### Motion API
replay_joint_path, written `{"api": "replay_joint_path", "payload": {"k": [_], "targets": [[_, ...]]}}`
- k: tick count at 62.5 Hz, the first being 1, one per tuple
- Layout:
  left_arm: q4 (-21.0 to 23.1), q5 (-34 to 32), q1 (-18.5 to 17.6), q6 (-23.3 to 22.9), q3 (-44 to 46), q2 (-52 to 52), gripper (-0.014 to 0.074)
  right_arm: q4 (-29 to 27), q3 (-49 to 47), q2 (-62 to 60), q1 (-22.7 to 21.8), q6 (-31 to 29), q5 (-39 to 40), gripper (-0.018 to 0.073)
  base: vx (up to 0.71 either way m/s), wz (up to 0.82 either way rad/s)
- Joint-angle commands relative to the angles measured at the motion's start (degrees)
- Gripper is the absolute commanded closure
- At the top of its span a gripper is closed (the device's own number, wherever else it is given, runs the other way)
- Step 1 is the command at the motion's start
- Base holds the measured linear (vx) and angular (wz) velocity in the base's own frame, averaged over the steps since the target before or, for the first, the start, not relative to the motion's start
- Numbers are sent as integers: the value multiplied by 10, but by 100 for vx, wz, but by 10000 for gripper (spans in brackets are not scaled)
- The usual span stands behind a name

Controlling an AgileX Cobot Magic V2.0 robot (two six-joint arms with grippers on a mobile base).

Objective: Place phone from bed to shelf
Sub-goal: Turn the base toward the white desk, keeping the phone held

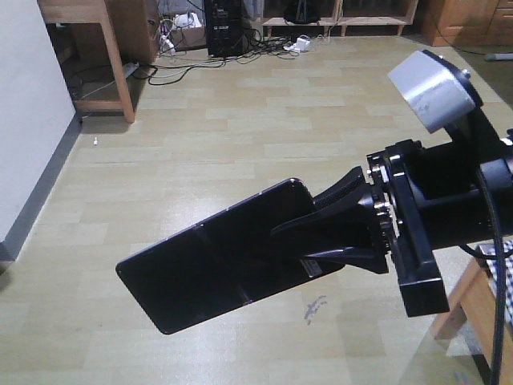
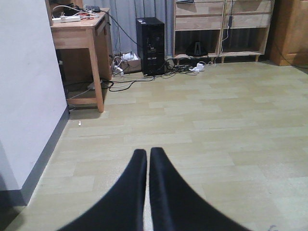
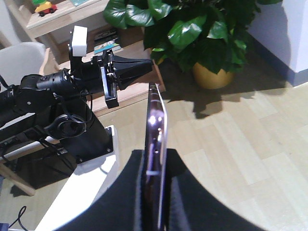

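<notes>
**Floor** (image 1: 240, 120): pale wood-look planks, filling most of the front and left wrist views.

**Wall** (image 2: 24, 72): white with a grey skirting, along the left.

**Shelf** (image 2: 221, 21): light wooden unit against the far wall, with open compartments low down. It stands well apart from both arms, across the floor.

**Desk** (image 2: 79, 36): brown wood, at the far left, with a power strip on top.

**Bed** (image 1: 466, 309): only a wooden corner and a scrap of checked cloth show, at the lower right edge of the front view.

**Plant** (image 3: 192, 29): broad green leaves in a yellow pot (image 3: 211, 77), seen from the right wrist.

**Computer tower** (image 2: 150, 43): black, between desk and shelf, with loose cables (image 2: 130, 82) trailing around it.

**Right gripper** (image 1: 292, 218): clamped on one end of the phone, held out tilted above the bare floor.

**Left gripper** (image 2: 147, 154): fingers pressed together with nothing between them, pointing toward the far wall.

**Phone** (image 1: 216, 257): thin black slab with a crease across its middle, its free end jutting out from the right gripper. It is edge-on in the right wrist view, showing a pinkish rim.

**Sticker** (image 1: 311, 267): small, pale, on the phone near the fingers.

**Progress:** the pickup appears done, with the phone off the bed and in the air. The carry to the shelf and the release there are left.
</notes>
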State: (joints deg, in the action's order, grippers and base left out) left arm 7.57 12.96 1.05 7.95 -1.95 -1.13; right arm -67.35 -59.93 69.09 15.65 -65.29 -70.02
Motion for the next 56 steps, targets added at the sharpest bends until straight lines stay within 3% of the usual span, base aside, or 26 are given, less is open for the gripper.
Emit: {"api": "replay_joint_path", "payload": {"k": [1, 56], "targets": [[3, -39, -2, -2, 0, -3, 596, -54, -13, -13, -1, 0, -39, 564, 33, 3], [3, -39, -2, -2, 0, -3, 596, -54, -13, -13, -1, 0, -39, 564, 36, 2]]}}
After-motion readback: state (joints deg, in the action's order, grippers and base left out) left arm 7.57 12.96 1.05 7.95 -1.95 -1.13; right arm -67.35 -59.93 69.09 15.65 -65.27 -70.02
